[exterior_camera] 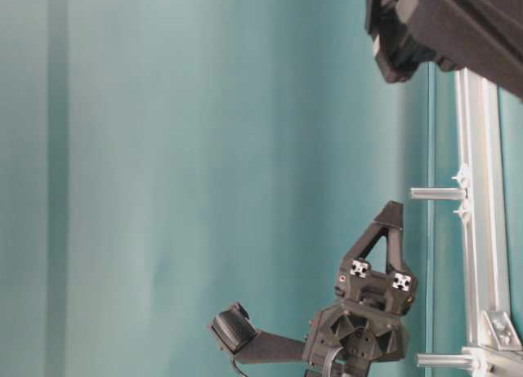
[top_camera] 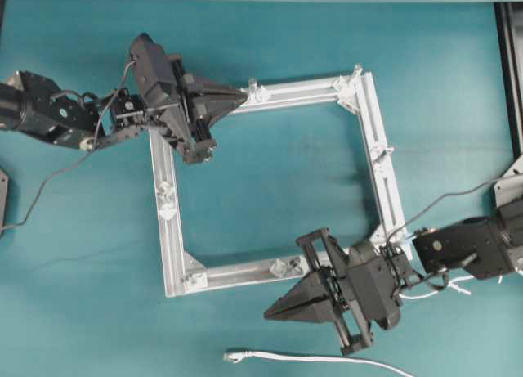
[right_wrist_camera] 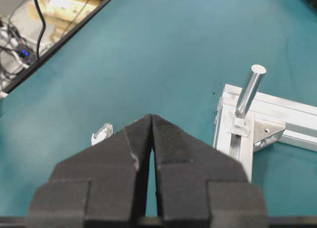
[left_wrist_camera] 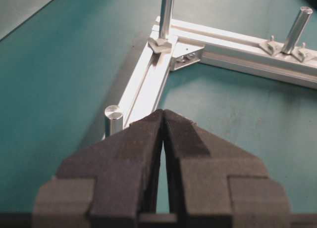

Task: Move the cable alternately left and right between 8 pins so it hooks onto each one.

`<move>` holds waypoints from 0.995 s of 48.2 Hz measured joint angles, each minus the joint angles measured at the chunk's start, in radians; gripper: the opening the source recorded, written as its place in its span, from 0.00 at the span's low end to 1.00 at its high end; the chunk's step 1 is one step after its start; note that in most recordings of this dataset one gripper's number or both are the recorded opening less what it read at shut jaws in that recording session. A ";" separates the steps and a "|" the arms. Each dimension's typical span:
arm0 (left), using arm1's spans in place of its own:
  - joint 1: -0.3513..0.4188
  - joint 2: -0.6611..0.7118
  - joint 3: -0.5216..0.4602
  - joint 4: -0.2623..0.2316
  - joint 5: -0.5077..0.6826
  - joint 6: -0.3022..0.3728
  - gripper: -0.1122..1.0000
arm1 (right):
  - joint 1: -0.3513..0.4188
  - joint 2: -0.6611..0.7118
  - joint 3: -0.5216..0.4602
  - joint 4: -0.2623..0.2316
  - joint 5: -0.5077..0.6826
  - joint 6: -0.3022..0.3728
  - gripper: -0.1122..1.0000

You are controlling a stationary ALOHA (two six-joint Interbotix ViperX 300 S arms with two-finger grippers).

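Open teal table [top_camera: 82, 295] lies all around the square frame [top_camera: 380, 160] and inside it, where only the upright pins [left_wrist_camera: 166, 13] on its rails bar the way, while the cable [top_camera: 310, 359] lies apart on bare cloth below.

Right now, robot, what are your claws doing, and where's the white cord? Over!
Left claw shut, empty, over frame top rail. Right claw shut, empty. Cable flat on table below frame, on no pins. Nothing blocking.

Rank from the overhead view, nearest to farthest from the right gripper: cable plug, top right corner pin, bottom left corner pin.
From the right gripper:
1. cable plug, just below-left on the cloth.
2. bottom left corner pin, leftward on the frame.
3. top right corner pin, far above.
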 measured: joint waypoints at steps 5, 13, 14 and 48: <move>-0.002 -0.064 -0.005 0.026 0.055 0.000 0.10 | 0.006 -0.002 -0.018 -0.002 0.034 0.005 0.11; -0.012 -0.239 -0.011 0.034 0.219 0.000 0.10 | 0.035 -0.037 -0.112 -0.002 0.268 0.021 0.11; -0.014 -0.259 -0.009 0.035 0.245 0.000 0.10 | 0.038 -0.040 -0.126 -0.003 0.305 0.028 0.11; -0.150 -0.621 0.216 0.035 0.571 -0.003 0.37 | 0.114 0.083 -0.368 -0.054 0.775 0.370 0.12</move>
